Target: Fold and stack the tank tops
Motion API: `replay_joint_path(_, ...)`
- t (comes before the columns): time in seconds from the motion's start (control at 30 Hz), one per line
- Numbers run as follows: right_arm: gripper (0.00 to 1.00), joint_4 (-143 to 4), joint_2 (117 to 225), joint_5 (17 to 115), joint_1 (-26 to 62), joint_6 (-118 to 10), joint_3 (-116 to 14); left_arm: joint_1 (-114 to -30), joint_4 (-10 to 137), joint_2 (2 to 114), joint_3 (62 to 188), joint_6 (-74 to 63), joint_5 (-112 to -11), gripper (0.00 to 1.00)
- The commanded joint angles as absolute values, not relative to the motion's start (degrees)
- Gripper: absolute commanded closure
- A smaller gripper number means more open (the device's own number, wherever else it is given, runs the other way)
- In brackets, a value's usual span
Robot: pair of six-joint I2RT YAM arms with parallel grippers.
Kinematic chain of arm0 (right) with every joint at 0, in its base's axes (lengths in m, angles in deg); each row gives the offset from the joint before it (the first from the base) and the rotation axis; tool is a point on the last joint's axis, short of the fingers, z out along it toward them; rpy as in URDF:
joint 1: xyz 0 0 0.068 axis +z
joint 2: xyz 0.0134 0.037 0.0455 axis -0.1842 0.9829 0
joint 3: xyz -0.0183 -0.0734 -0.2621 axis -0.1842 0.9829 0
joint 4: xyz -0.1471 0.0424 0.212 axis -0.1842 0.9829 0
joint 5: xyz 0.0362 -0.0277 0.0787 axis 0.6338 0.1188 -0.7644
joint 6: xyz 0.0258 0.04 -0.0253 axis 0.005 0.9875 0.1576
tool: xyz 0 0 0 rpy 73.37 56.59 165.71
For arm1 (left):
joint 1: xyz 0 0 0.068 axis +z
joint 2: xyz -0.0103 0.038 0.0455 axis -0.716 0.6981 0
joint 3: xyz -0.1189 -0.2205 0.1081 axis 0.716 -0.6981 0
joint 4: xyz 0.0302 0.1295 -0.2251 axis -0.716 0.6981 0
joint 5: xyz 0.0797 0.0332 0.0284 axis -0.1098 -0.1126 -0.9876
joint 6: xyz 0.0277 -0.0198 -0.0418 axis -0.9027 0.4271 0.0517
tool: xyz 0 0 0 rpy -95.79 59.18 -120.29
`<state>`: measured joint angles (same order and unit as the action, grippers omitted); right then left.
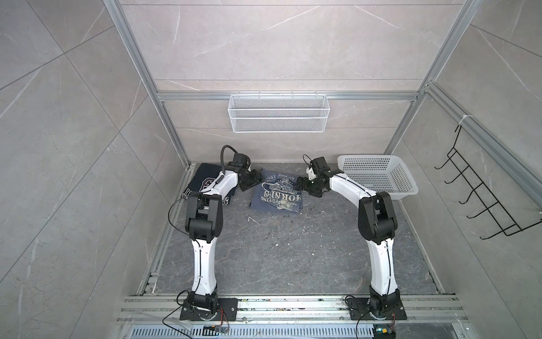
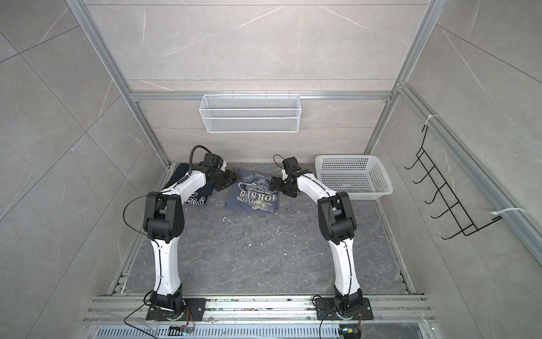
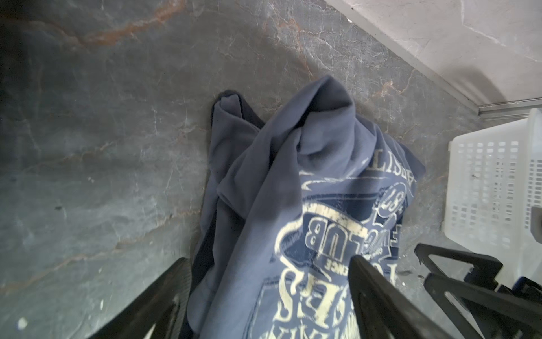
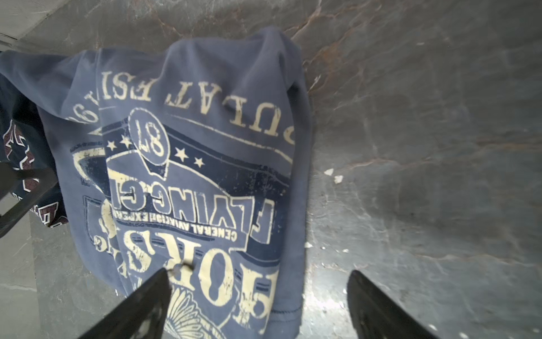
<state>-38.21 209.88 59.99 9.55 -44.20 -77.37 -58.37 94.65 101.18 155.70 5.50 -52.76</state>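
Blue top: the slate-blue cotton tank top with the cream "Flying Club" print (image 1: 277,193) sits mid-desk toward the far side. It's folded into a rough rectangle, print up. The left wrist view shows one end bunched, not flat.
Navy top: the dark navy tank top with maroon-and-white lettering (image 1: 202,174) is far left, partly under the left arm and just beside the blue one. Can't tell if they touch.
Left fingers (image 1: 257,177): spread wide at the blue top's left edge. The cloth runs between them but nothing's pinched.
Right fingers (image 1: 301,184): also wide open at the right edge, one over the print, one over bare desk. Holding nothing.
Why there: one set per side edge, so my guess is they're lined up for a two-handed pinch.
Basket: the white perforated plastic basket (image 1: 401,193) is far right, behind the right arm. No cloth in it that I can see.
Desk: the dark grey marbled desk (image 1: 278,249) has plenty of bare room on the near side.
Progress: both tops look folded-ish, stacking not done yet.
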Motion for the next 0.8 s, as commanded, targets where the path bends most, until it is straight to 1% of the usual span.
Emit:
replay_joint_path(0.0,0.09,-41.99,211.55,59.99,9.77,-44.24,-77.91,-58.4,92.34,103.02,159.95,2.82,-53.61,0.19)
replay_joint_path(0.1,0.11,-41.56,213.85,60.25,9.77,-45.35,-81.36,-58.39,90.03,105.65,162.78,3.13,-52.74,0.24)
replay_joint_path(0.17,0.12,-39.49,216.67,60.43,9.77,-46.03,-85.27,-58.38,90.54,108.65,166.63,3.6,-50.64,0.24)
replay_joint_path(0.23,0.11,-37.01,220.03,60.69,9.77,-46.15,-89.81,-58.48,92.56,113.23,171.27,4.0,-50.41,0.24)
replay_joint_path(0.3,0.12,-35.36,222.79,60.95,9.74,-46.26,-93.72,-58.47,92.53,115.73,173.36,4.86,-50.65,0.23)
replay_joint_path(0.33,0.13,-34.19,224.25,61.6,9.77,-46.31,-95.91,-58.51,92.52,116.88,174.45,5.41,-51.14,0.24)
replay_joint_path(0.4,0.16,-31.45,227.04,63.26,9.69,-46.52,-100.82,-58.52,92.85,119.15,177.02,6.22,-51.92,0.3)
replay_joint_path(0.57,0.22,-24.23,235.3,66.33,9.52,-46.46,-113.86,-58.38,95.16,123.74,182.64,8.69,-55.95,0.38)
replay_joint_path(0.67,0.28,-21.34,239.06,67.05,9.38,-45.68,-119.47,-58.3,97.04,125.28,184.48,10.55,-58.95,0.43)
replay_joint_path(0.77,0.36,-20.07,241.43,67.61,9.01,-44.42,-122.42,-57.85,98.09,126.41,184.75,12.39,-60.29,0.46)
